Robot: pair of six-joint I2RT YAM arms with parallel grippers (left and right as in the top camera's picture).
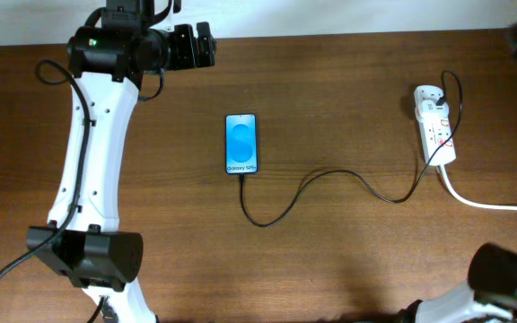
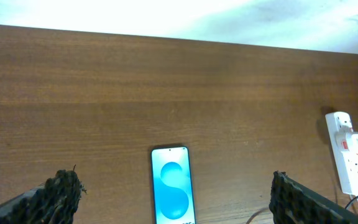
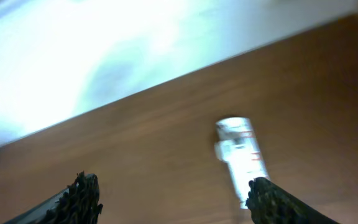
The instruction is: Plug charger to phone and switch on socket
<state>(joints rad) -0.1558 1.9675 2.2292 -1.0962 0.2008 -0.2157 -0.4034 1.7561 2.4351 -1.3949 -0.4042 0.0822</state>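
The phone (image 1: 241, 144) lies flat mid-table with its blue screen lit; it also shows in the left wrist view (image 2: 171, 186). The charger (image 1: 330, 173), a thin black cable, runs from the phone's bottom edge in curves to the socket (image 1: 434, 126) at the right, and its tip meets the phone. The socket shows in the left wrist view (image 2: 348, 152) and, blurred, in the right wrist view (image 3: 241, 155). My left gripper (image 2: 173, 183) is open and empty, held high near the table's far edge (image 1: 201, 45). My right gripper (image 3: 174, 190) is open and empty, away from the socket.
The socket's thick white cord (image 1: 492, 205) runs off to the right edge. My left arm (image 1: 88, 170) stretches along the left side of the table. My right arm's base (image 1: 510, 278) sits at the bottom right corner. A white wall borders the table's far edge.
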